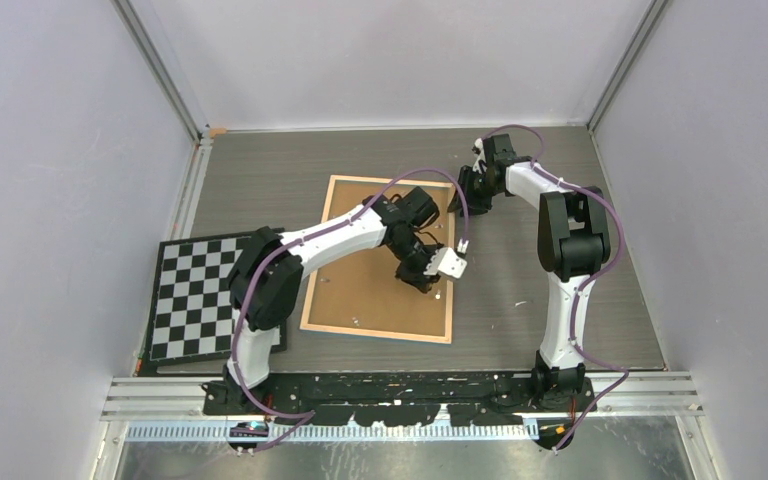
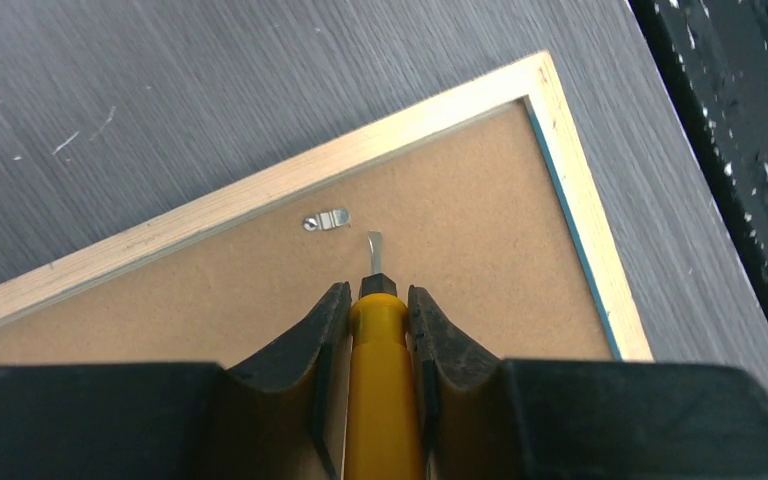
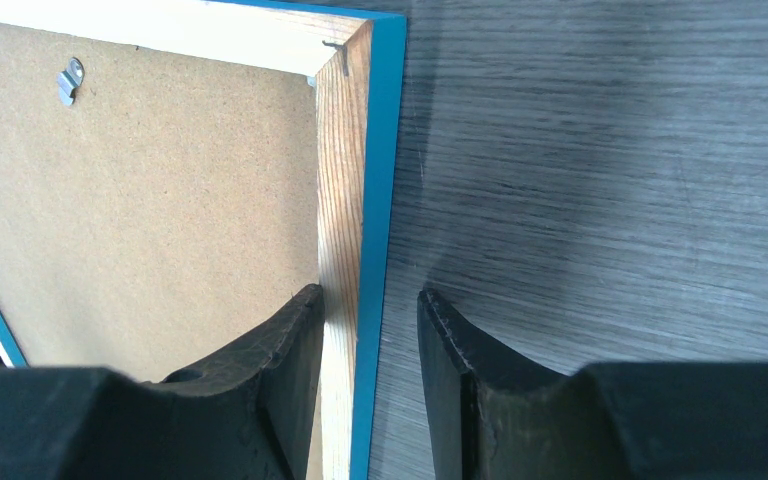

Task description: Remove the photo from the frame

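The frame (image 1: 360, 300) lies face down on the table, its brown fibreboard back up inside a light wood rim (image 2: 260, 195) with a blue edge. The photo is hidden under the back. My left gripper (image 2: 378, 292) is shut on a yellow-handled screwdriver (image 2: 380, 390). The screwdriver's flat metal tip (image 2: 373, 245) hovers just short of a small metal tab (image 2: 326, 220) near the frame's near right corner. My right gripper (image 3: 368, 293) is open at the frame's far right corner, its jaws astride the wood rim (image 3: 340, 180), the outer finger (image 3: 460, 360) apart from the blue edge.
A black-and-white checkerboard (image 1: 195, 295) lies left of the frame, partly under the left arm. Another metal tab (image 3: 70, 80) sits near the far corner of the back. Grey walls close the table on three sides, and a black rail (image 2: 750, 150) runs along the near edge.
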Available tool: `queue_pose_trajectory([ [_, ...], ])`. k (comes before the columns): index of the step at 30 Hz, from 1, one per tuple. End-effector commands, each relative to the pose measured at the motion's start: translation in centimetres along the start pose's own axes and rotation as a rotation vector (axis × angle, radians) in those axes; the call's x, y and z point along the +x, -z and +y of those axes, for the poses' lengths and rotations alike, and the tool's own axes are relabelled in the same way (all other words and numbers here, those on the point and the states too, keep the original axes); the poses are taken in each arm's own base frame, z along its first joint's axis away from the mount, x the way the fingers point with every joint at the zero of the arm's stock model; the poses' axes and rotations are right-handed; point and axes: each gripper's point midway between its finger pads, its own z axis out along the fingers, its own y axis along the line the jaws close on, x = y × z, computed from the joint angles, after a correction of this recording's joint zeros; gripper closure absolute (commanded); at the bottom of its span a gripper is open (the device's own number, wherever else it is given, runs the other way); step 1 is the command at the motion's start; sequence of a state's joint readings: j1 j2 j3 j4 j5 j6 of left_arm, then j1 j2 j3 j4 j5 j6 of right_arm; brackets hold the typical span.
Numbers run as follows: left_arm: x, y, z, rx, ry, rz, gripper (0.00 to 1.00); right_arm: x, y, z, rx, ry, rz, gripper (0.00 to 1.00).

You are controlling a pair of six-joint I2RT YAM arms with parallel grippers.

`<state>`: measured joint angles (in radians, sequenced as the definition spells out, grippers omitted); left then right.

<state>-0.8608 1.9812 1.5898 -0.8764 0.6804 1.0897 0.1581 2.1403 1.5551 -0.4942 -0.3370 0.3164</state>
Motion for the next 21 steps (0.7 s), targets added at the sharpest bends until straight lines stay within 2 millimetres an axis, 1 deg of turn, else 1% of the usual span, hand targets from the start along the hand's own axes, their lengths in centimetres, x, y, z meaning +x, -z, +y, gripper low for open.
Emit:
queue_pose_trajectory([
  [1, -3.4, 1.3, 1.4, -0.081, 0.039, -0.106, 1.00, 4.3, -1.5, -2.6, 0.115, -0.006, 0.138, 0.56],
  [5, -3.5, 0.6, 2.3, -0.101, 0.082, -0.116, 1.00, 4.3, -1.5, -2.7, 0.116, -0.010, 0.136, 0.56],
  [9, -2.6, -0.2, 2.8, -0.115, 0.092, -0.081, 1.00, 4.3, -1.5, -2.7, 0.120, -0.009, 0.135, 0.56],
  [15, -0.6, -1.0, 2.4, -0.106, 0.100, -0.008, 1.00, 4.4, -1.5, -2.8, 0.125, -0.009, 0.135, 0.56],
  [21, 0.1, -1.3, 2.0, -0.101, 0.082, 0.020, 1.00, 4.5, -1.7, -3.1, 0.130, -0.010, 0.140, 0.56],
])
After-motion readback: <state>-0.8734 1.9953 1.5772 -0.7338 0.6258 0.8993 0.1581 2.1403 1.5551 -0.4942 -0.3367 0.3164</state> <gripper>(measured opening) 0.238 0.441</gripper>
